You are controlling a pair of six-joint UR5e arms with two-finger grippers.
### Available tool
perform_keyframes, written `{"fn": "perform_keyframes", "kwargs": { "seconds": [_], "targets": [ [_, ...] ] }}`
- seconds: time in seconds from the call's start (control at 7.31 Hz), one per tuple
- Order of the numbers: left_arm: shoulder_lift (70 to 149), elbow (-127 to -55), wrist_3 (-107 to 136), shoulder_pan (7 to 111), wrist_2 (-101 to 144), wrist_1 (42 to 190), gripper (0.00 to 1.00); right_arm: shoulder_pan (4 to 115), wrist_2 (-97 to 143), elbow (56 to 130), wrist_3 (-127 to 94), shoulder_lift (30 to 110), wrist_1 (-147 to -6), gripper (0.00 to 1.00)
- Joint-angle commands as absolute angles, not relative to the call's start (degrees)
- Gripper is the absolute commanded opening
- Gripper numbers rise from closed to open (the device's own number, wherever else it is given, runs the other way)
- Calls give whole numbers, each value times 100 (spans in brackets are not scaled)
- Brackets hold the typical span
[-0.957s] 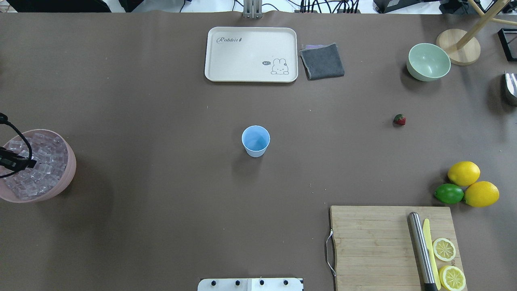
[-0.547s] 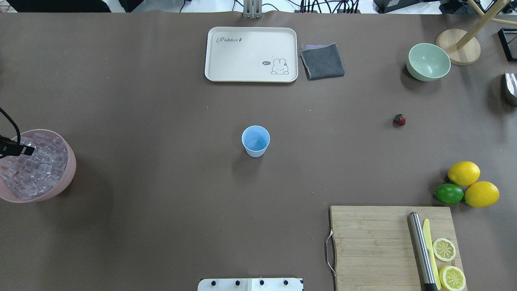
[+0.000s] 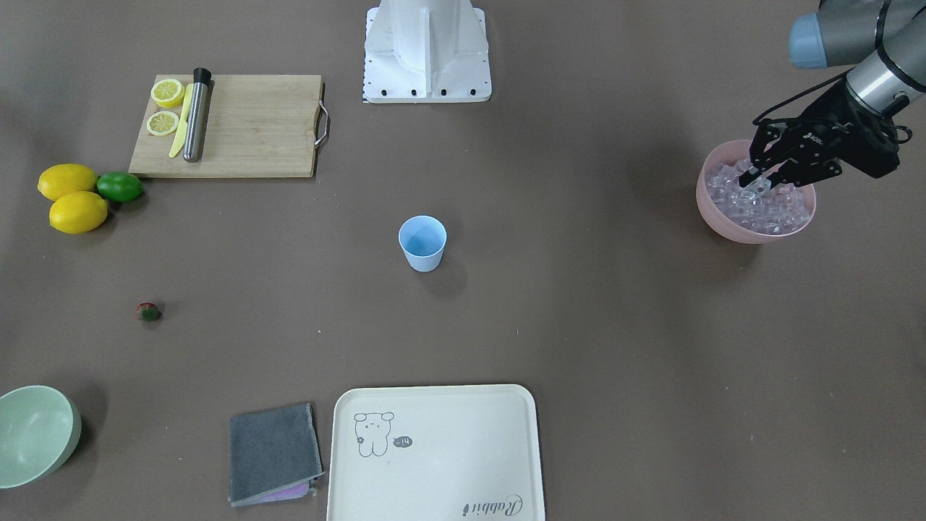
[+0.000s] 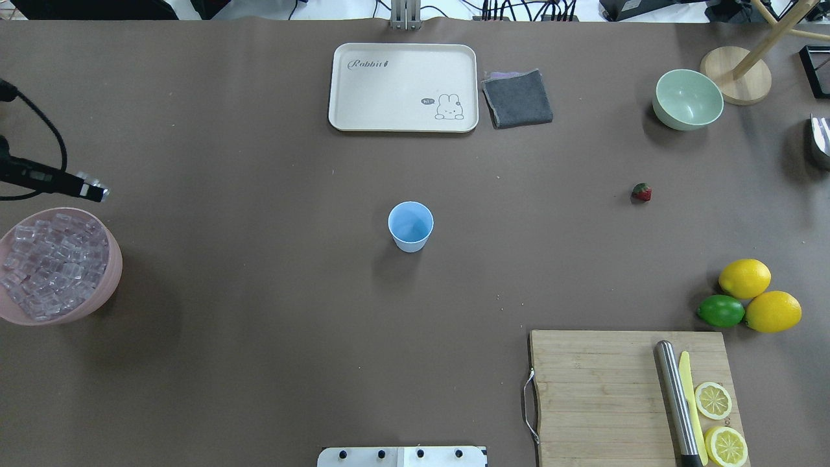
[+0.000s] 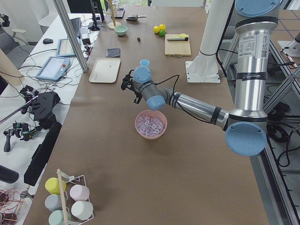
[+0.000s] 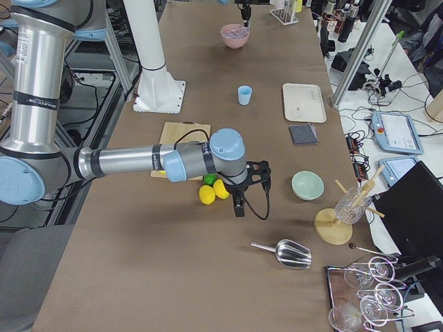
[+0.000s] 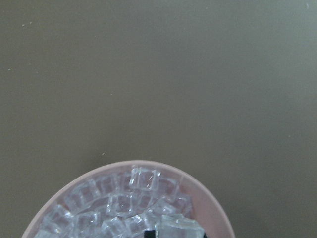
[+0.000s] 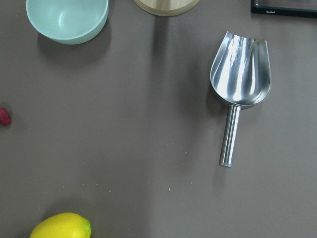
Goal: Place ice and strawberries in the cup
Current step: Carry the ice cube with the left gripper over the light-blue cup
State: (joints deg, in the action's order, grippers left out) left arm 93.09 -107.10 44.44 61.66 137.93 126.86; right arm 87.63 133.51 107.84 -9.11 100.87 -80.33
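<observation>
At the table's left edge, the left arm's fingers (image 3: 751, 163) have risen from the one pink bowl (image 4: 115, 269) pinching a single ice cube (image 4: 97, 189), first load for the one blue cup (image 4: 410, 227) at mid-table; heaped cubes (image 4: 52, 266), too many to count, remain; one strawberry (image 4: 641, 192) waits toward the right edge; the right arm's fingers (image 6: 239, 206) are open

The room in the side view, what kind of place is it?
Probably a robotics lab set up like a drinks bar: the left arm over the table, screens alongside, plus ice, lemons and a cup.
</observation>
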Motion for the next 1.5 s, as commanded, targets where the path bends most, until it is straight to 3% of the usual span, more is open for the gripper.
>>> {"fn": "perform_keyframes", "kwargs": {
  "seconds": [0.0, 0.27, 0.68, 1.37],
  "targets": [
    [10236, -10565, 5997, 5715, 13581, 12683, 0, 8763, 13351, 10784, -932, 10090, -8033, 100],
    [10887, -10521, 6975, 4901, 12626, 12491, 0, 8754, 13351, 10784, -940, 10090, -8033, 100],
    [12581, -10530, 7574, 3679, 10807, 10097, 0, 8745, 13351, 10784, -941, 10081, -8033, 100],
    [13596, -9433, 8060, 2709, 9364, 9957, 0, 8701, 13351, 10732, -940, 10046, -8033, 100]
  ]
}}
